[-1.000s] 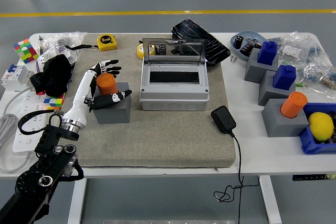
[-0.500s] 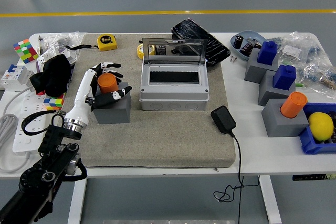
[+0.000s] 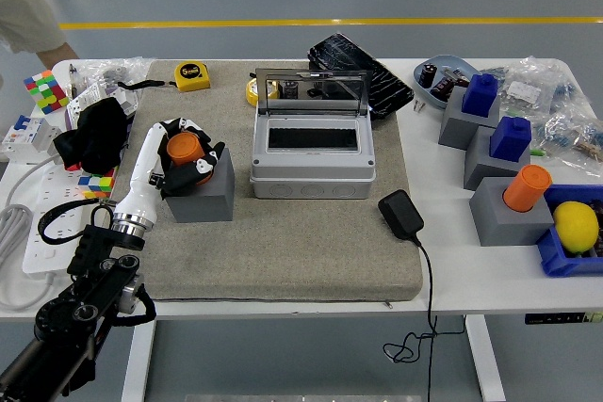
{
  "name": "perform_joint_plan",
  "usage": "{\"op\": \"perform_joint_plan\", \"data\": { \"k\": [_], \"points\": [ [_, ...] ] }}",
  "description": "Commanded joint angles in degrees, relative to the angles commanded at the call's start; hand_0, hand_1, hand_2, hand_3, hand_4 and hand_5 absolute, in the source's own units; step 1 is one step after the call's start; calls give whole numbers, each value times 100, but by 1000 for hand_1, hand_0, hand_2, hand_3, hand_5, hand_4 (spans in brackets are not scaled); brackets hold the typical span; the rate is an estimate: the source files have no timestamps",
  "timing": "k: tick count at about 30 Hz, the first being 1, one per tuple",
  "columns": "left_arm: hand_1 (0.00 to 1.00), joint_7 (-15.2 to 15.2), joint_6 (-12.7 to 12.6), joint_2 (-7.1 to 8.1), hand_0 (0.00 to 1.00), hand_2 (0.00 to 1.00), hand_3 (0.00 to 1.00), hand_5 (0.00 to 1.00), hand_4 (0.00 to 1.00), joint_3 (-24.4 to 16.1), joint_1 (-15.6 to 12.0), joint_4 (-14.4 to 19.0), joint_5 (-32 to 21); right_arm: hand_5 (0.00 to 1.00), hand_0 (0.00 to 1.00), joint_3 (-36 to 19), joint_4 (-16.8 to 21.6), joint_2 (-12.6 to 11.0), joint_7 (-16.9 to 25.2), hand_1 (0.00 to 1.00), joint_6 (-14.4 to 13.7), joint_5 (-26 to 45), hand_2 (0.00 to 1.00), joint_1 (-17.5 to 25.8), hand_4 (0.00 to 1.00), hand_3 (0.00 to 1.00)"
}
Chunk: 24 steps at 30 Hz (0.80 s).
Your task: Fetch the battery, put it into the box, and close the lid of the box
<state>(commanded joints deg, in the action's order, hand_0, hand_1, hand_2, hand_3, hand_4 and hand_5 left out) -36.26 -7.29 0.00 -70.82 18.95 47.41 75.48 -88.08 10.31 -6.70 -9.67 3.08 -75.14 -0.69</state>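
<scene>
Left robot hand (image 3: pixel 179 159) grasps the upright orange battery (image 3: pixel 184 147) near the surface's left edge; the open box (image 3: pixel 312 152) lies rightward.

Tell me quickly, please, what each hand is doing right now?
Left hand: closed around the orange battery standing in the grey holder block.
Right hand: not in view.

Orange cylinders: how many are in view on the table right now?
2. One orange cylinder stands in the gray block on the mat's left, with the left robot hand closed around it. The other orange cylinder stands in a gray block at the table's right. None seems hidden.
</scene>
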Motion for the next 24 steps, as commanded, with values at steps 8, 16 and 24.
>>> {"op": "perform_joint_plan", "data": {
  "k": [8,16,24],
  "points": [
    [123,-71,-13,0,153,176,231,2,489,87,9,133,-13,549,740,0,0,3,-2,706,-4,4,709,1,998,709],
    [121,309,15,0,155,176,232,2,505,288,42,731,484,549,740,-1,0,11,0,706,-6,4,709,7,998,708],
    [121,1079,186,41,153,179,235,2,557,990,529,1482,1499,549,740,-9,0,9,-13,706,-10,-12,709,12,998,706]
  ]
}}
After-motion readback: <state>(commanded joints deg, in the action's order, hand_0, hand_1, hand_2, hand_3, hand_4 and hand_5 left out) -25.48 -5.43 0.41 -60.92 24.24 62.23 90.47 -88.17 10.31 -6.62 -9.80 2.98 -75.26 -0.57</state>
